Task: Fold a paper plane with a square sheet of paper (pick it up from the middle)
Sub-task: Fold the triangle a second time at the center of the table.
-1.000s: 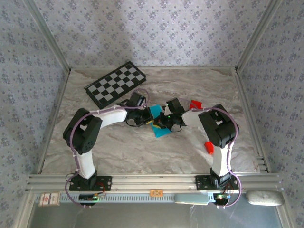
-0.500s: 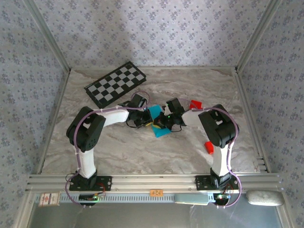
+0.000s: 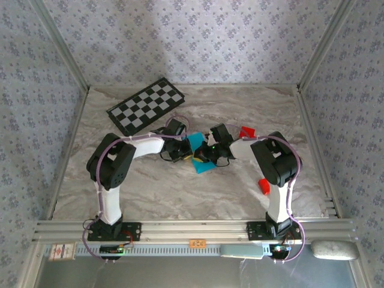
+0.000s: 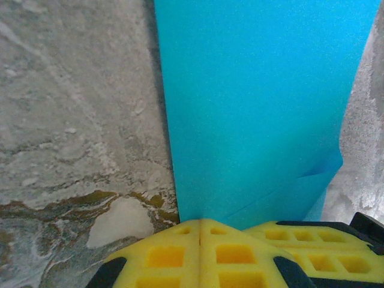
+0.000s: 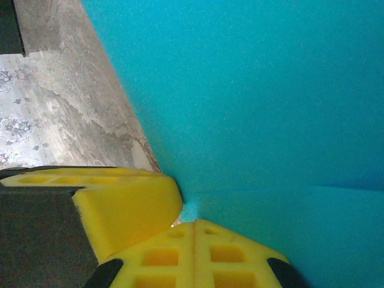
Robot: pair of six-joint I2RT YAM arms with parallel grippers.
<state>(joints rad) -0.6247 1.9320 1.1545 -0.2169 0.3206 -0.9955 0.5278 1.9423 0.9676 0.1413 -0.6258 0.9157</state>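
Note:
The square sheet of paper (image 3: 196, 143), bright cyan and partly folded, lies on the marble table between my two grippers. In the left wrist view the paper (image 4: 258, 108) shows a diagonal crease near its lower right. My left gripper (image 4: 201, 223) is shut, and its yellow tips rest at the paper's near edge. Its place in the top view is (image 3: 184, 156). My right gripper (image 5: 195, 225) is also shut, tips against the paper (image 5: 258, 102), right next to the left gripper's yellow pad (image 5: 126, 204). From above, the right gripper (image 3: 200, 158) is over the paper's middle. The paper plane is not formed.
A black-and-white checkered board (image 3: 146, 107) lies at the back left. Two small red blocks sit on the right, one (image 3: 246, 132) behind the right arm and one (image 3: 263, 186) beside it. Metal frame rails edge the table (image 3: 180, 192).
The left arm's elbow has swung a little to the right. Both grippers stay shut at the paper, which has not visibly moved.

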